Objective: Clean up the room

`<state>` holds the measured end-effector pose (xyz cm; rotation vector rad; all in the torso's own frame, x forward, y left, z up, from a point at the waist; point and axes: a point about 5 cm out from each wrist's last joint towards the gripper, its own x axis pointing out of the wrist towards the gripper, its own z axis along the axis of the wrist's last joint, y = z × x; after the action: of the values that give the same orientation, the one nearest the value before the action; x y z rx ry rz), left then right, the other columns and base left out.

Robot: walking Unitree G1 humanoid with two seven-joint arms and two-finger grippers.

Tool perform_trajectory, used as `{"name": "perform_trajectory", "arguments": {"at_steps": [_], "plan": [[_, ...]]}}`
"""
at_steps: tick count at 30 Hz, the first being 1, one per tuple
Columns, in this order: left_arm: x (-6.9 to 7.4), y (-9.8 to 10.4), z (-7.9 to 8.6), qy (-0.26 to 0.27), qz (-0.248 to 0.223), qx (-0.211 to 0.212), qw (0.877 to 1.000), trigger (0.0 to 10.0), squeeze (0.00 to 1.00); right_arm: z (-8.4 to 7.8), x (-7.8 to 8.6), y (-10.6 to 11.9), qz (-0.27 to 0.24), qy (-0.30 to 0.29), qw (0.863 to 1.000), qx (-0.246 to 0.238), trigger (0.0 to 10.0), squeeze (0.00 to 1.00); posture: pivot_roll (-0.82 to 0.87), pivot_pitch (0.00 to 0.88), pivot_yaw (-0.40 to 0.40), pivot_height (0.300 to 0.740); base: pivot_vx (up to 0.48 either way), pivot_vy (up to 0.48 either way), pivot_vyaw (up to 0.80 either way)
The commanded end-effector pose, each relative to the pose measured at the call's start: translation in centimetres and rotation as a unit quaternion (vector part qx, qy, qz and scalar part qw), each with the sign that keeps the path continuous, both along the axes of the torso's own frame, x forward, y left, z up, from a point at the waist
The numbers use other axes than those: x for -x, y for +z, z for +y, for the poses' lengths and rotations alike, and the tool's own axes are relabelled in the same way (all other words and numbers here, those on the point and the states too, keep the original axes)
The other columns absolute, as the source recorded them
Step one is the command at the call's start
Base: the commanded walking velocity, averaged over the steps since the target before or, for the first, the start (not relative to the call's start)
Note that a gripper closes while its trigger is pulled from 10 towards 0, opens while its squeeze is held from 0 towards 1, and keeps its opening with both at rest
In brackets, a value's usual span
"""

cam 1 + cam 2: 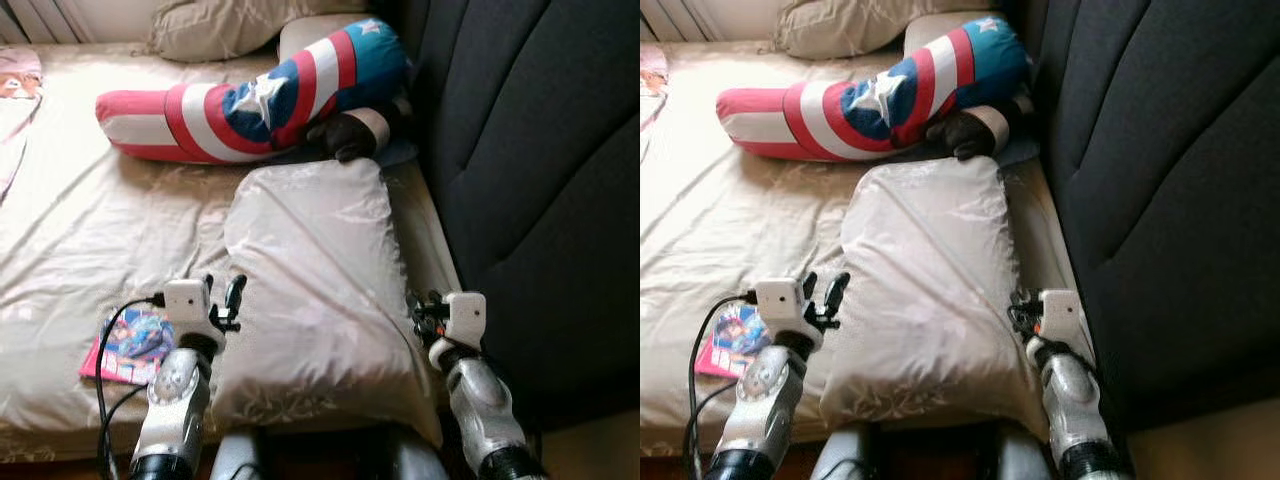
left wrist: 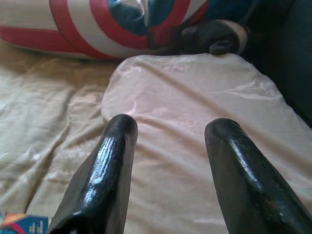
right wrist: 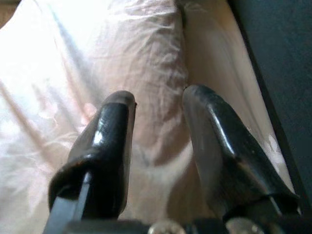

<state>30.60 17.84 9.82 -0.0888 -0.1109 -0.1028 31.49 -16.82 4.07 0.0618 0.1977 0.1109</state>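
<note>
While both arms flank the cream pillow, neither has hold of it, so the tidy-up looks early. The pillow lies lengthwise on the bed, along its right side beside the dark upholstered headboard, its near end at the mattress edge.

Left tool: fingers spread, hovering at the pillow's left edge, nothing between them; the left wrist view looks along them over the pillow top. Right tool: fingers spread, straddling a fold of the pillow's right edge where it meets the sheet; contact cannot be confirmed.

Still out of place, by judgement:
- a star-and-stripes long cushion lying crosswise at the far end of the bed, a dark plush item tucked against it;
- a colourful magazine on the sheet near the left arm;
- a second beige pillow at the far edge.

Nothing appears put away yet. Likely step in hand: grasping the cream pillow from both sides.
</note>
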Motion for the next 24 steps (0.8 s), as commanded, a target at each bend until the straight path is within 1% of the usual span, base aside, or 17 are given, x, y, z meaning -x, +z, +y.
{"name": "perform_trajectory", "arguments": {"at_steps": [1,2,3,4,5,7,11,15,18,20,24], "plan": [[0.6,-0.6,0.5,0.002,0.015,-0.005,1.000,10.0,0.00,0.2,-0.5,-0.4,0.033,-0.004,0.999,0.012,10.0,1.00,0.05,0.227,0.003,0.657,0.000,0.000,0.00],[0.6,-0.5,0.6,0.002,0.014,-0.005,1.000,10.0,0.00,0.1,-0.6,-0.3,0.039,-0.007,0.999,0.014,10.0,1.00,0.05,0.229,0.005,0.657,0.000,0.000,0.00],[0.7,-0.4,0.7,0.002,0.013,-0.005,1.000,10.0,0.00,0.2,-0.9,-0.1,0.040,-0.005,0.999,0.005,10.0,1.00,0.06,0.236,0.008,0.657,0.000,0.000,0.00],[0.8,-0.3,1.0,0.005,0.012,-0.003,1.000,10.0,0.00,0.4,-1.5,0.5,0.033,-0.003,0.999,-0.011,10.0,1.00,0.07,0.250,0.014,0.657,0.000,0.000,0.00],[0.9,-0.3,1.1,0.006,0.012,-0.003,1.000,10.0,0.00,0.5,-1.7,0.7,0.032,-0.003,0.999,-0.014,10.0,1.00,0.07,0.250,0.014,0.657,0.000,0.000,0.00],[0.9,-0.2,1.4,0.008,0.016,-0.009,1.000,10.0,0.00,0.5,-2.6,1.4,0.037,-0.013,0.999,-0.014,10.0,1.00,0.09,0.262,0.022,0.657,0.000,0.000,0.00],[1.0,0.1,1.8,0.009,0.015,-0.013,1.000,10.0,0.00,0.6,-3.8,2.8,0.024,-0.018,0.999,-0.012,10.0,1.00,0.10,0.286,0.033,0.657,0.000,0.000,0.00],[1.0,0.3,1.9,0.009,0.015,-0.015,1.000,10.0,0.00,0.5,-4.2,3.3,0.019,-0.028,0.999,-0.009,10.0,1.00,0.11,0.295,0.044,0.657,0.000,0.000,0.00],[1.1,0.6,2.2,0.007,0.017,-0.019,1.000,10.0,0.00,0.4,-4.3,3.3,0.035,-0.043,0.998,0.005,10.0,1.00,0.11,0.314,0.066,0.657,0.000,0.000,0.00],[1.2,0.7,2.5,0.003,0.019,-0.023,1.000,10.0,0.00,0.3,-4.5,3.2,0.052,-0.056,0.997,0.000,10.0,1.00,0.11,0.320,0.079,0.657,0.000,0.000,0.00],[1.3,0.8,2.8,0.001,0.021,-0.028,0.999,10.0,0.00,0.4,-4.7,3.3,0.066,-0.064,0.996,-0.016,10.0,1.00,0.11,0.323,0.091,0.657,0.000,0.000,0.00]]}}
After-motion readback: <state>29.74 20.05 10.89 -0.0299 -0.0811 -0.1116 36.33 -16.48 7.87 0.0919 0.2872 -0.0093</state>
